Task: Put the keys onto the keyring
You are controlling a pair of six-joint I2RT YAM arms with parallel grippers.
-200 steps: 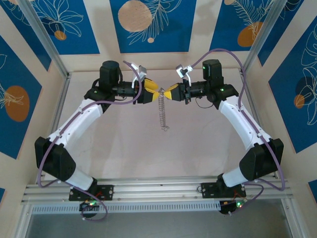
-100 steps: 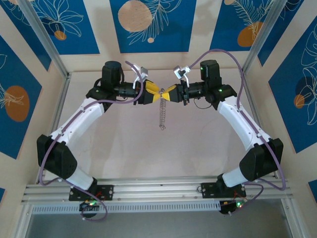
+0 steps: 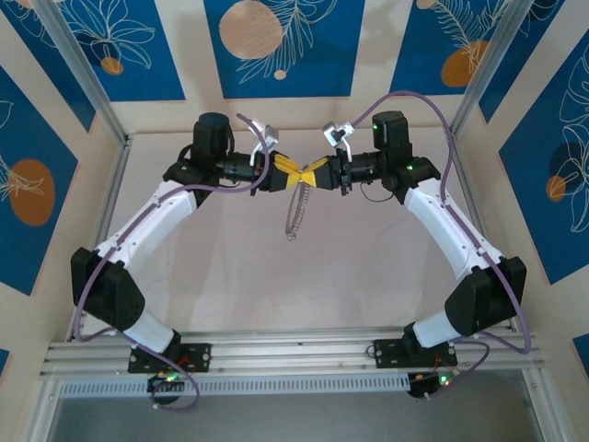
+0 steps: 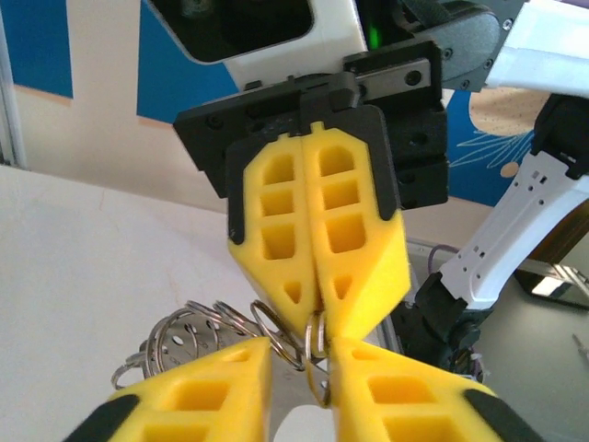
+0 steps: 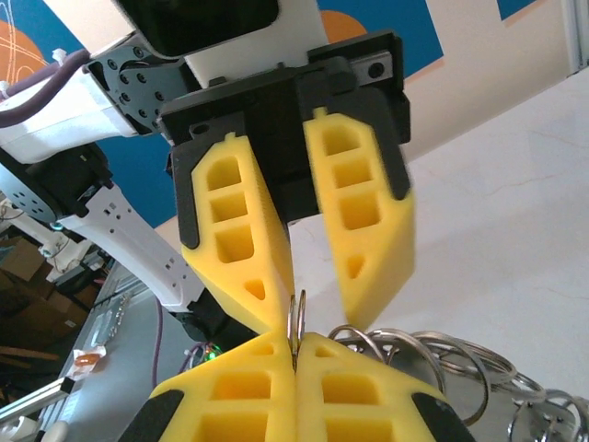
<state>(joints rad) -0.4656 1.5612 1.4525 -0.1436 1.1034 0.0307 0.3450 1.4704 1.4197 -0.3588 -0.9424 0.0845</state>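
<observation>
**Grippers close in, keyring swings left**

Over the last second the two arms have drawn nearer each other. The keyring (image 3: 294,214) hangs under their tips above the table (image 3: 368,276), and it now slants toward the left instead of hanging straight. The right gripper (image 5: 294,343) is pinched tight on one ring at the top of the loop. The left gripper (image 4: 302,357) has its fingers apart around a neighbouring ring and grips nothing. This looks like a hand-over being set up. Whether a key hangs there is too small to tell. The tips stand nose to nose, leaving little working room.
</observation>
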